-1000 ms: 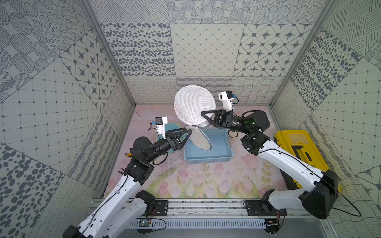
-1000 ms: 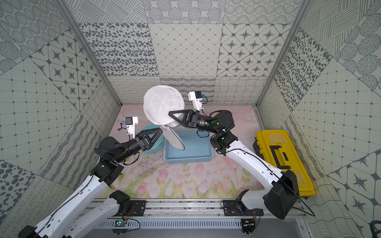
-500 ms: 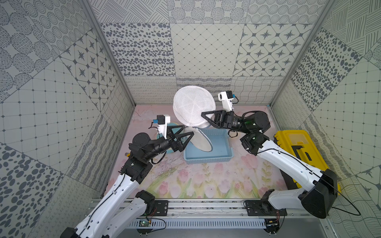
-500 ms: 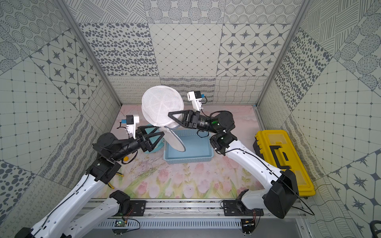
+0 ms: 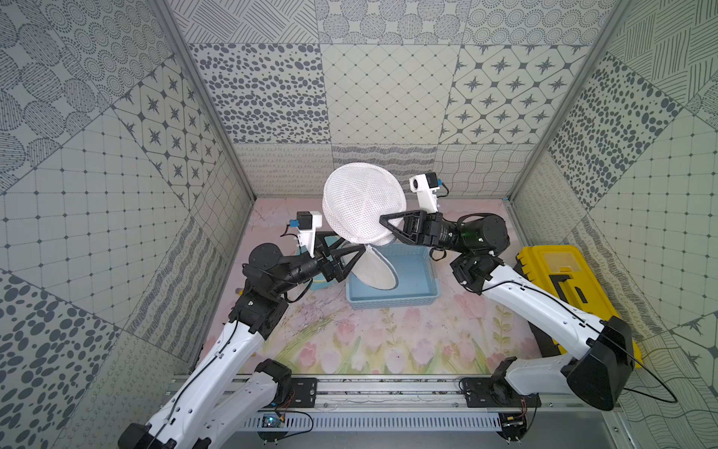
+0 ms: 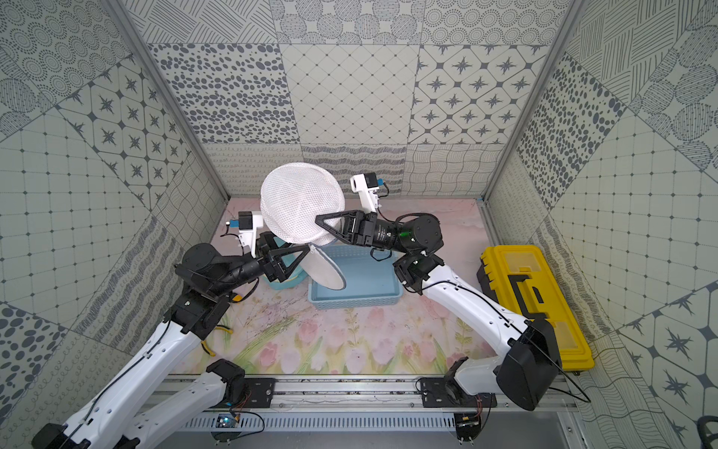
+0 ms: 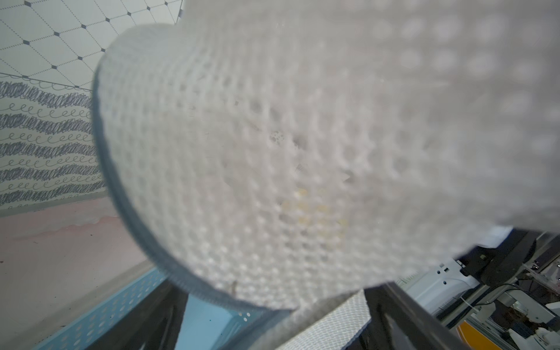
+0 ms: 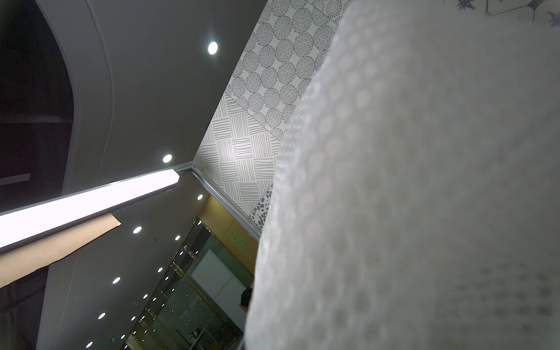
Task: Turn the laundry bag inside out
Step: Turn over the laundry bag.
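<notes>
My right gripper [image 5: 382, 221] is closed on the white mesh laundry bag [image 5: 361, 206] and holds it up in the air, above the far side of the table. The round, domed part of the bag stands highest. A flatter part with a grey hem hangs down from it above the blue basket [image 5: 392, 303].

My left gripper [image 5: 347, 245] is just beside the lower part of the bag. Its jaws stand wide apart, and in the left wrist view the grey hem [image 7: 145, 242] passes between the two dark fingers [image 7: 394, 318]. I cannot tell if they touch the mesh.

The basket stands in the middle of the table, on a mat [image 5: 369, 342] printed with pink tulips and green leaves. Behind the left arm there is a small teal thing [image 6: 285, 282], mostly hidden. A yellow toolbox [image 5: 563, 280] lies at the right edge of the mat, well apart from the bag. Both arms are fixed on a metal rail [image 5: 388, 392] along the near edge.

Three walls around the table carry grey and white patterns: dots, stars, diamonds, wavy lines. In the right wrist view the bag [image 8: 409, 197] fills one side, and beyond it I see a dark ceiling with round lamps and one long light bar [image 8: 88, 200].
</notes>
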